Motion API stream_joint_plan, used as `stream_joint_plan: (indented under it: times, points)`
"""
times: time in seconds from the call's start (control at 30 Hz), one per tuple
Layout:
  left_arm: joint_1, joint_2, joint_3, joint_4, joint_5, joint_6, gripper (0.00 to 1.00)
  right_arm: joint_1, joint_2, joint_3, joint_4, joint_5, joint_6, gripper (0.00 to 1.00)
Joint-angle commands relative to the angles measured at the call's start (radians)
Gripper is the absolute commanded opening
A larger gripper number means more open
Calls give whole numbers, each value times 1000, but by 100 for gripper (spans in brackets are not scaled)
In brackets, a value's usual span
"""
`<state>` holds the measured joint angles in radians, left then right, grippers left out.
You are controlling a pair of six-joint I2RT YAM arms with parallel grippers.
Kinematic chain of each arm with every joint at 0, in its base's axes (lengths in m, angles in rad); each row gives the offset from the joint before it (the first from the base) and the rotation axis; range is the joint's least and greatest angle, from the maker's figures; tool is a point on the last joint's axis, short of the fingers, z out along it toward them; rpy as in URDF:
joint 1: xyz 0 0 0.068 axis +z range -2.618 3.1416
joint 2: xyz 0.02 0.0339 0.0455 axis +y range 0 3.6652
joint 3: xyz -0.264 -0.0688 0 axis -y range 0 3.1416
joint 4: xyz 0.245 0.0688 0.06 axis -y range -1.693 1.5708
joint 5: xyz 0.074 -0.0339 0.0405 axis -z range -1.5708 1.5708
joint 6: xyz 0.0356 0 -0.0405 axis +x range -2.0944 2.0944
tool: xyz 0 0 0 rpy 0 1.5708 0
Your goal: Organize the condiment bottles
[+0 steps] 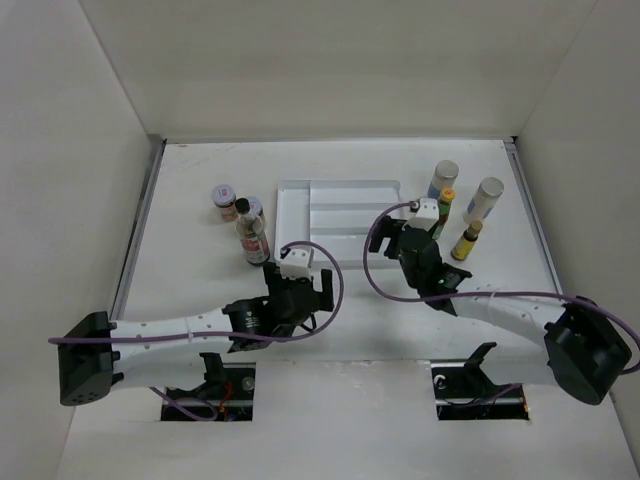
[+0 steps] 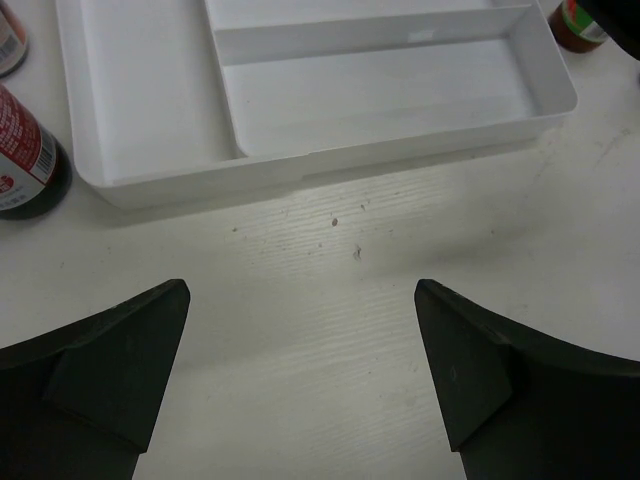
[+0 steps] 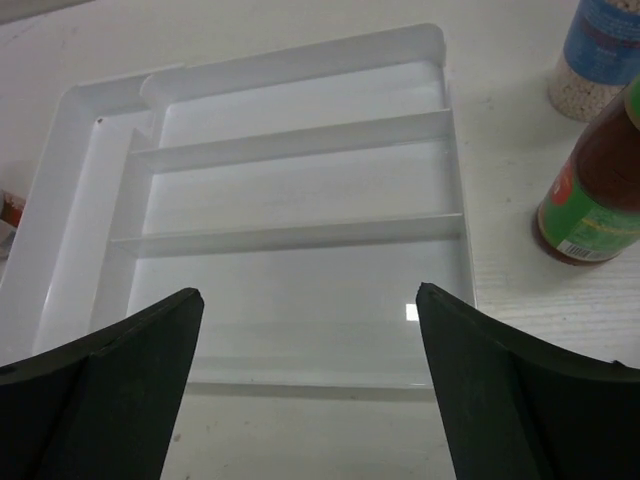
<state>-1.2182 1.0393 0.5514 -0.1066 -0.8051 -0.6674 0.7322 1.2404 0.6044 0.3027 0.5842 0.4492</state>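
Observation:
A black-capped bottle (image 1: 252, 236) and two red-labelled jars (image 1: 224, 199) stand left of the white tray (image 1: 296, 215). Two pale shakers (image 1: 443, 179) and two dark yellow-capped bottles (image 1: 466, 240) stand right of it. My left gripper (image 1: 300, 282) is open and empty over bare table just near the tray's front edge (image 2: 302, 290); the black-capped bottle's base (image 2: 25, 155) is to its left. My right gripper (image 1: 405, 236) is open and empty above the tray's near right corner (image 3: 310, 295), with a yellow-capped bottle (image 3: 595, 190) and a shaker (image 3: 600, 50) to its right.
The tray (image 3: 300, 240) has one long compartment on its left and three stepped cross compartments, with nothing in them. White walls close in the table at the back and both sides. Purple cables loop off both wrists.

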Motion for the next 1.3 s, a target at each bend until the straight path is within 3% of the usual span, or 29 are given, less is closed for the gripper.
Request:
stream_joint_plan:
  times: [0.0, 0.17, 0.23, 0.33, 0.43, 0.6, 0.63, 0.7, 0.73, 0.8, 0.9, 0.97, 1.27]
  points:
    - [-2, -33, 51, -45, -28, -26, 100, 11, -31, -14, 108, 37, 13, 91]
    - [6, -126, 80, -119, -69, -14, 100, 19, -136, -78, 168, -1, 19, 41]
    - [9, -146, 140, -189, -95, 2, 100, 19, -168, -113, 205, -14, 17, 31]
    - [7, -160, 270, -267, -173, 84, 100, -6, -211, -153, 233, -50, 20, 26]
    - [-14, -183, 387, -266, -281, 208, 100, -35, -237, -172, 239, -78, 35, 32]
    - [27, -229, 473, -151, -345, 382, 100, -49, -213, -166, 234, -90, 45, 66]
    - [48, -235, 482, -131, -345, 415, 89, -49, -205, -163, 231, -92, 45, 70]
    - [90, -251, 490, -98, -354, 465, 46, -43, -185, -153, 230, -96, 45, 79]
    - [122, -255, 490, -87, -361, 482, 39, -43, -176, -149, 230, -98, 45, 81]
    - [189, -245, 498, -97, -341, 494, 43, -43, -157, -138, 228, -99, 42, 84]
    - [275, -176, 524, -157, -274, 491, 70, -29, -142, -129, 227, -101, 34, 87]
    - [320, -113, 544, -194, -240, 474, 80, -23, -131, -126, 227, -101, 29, 88]
    - [572, 36, 570, -292, 49, 339, 80, -23, -119, -124, 227, -101, 26, 90]
